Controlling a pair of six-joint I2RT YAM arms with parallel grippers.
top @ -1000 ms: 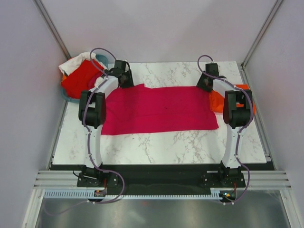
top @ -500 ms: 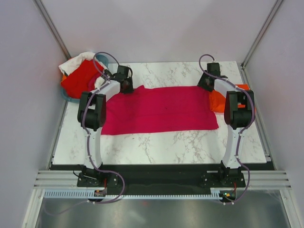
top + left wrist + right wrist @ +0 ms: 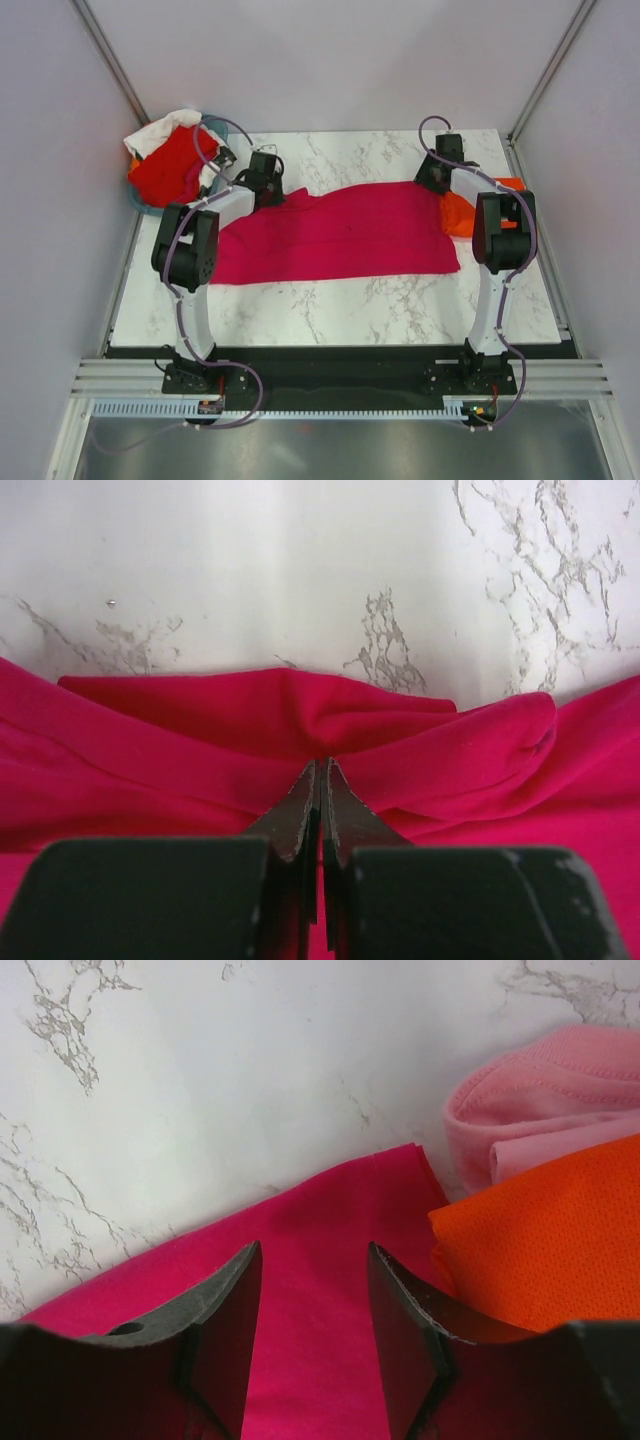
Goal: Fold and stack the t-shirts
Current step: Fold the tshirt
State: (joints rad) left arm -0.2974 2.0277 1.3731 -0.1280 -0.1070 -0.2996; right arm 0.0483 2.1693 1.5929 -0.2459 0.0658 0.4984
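Marble tabletop (image 3: 300, 570); wrist view alone shows left gripper (image 3: 322, 765) pinching magenta t-shirt (image 3: 180, 715).

White marble table (image 3: 400, 300), teal basket (image 3: 150, 209) at far-left corner

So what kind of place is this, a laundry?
Most likely a robotics test cell, not a laundry: a left arm and right arm mounted at a marble-patterned table, plain wall panels around it, and a magenta t-shirt spread out.
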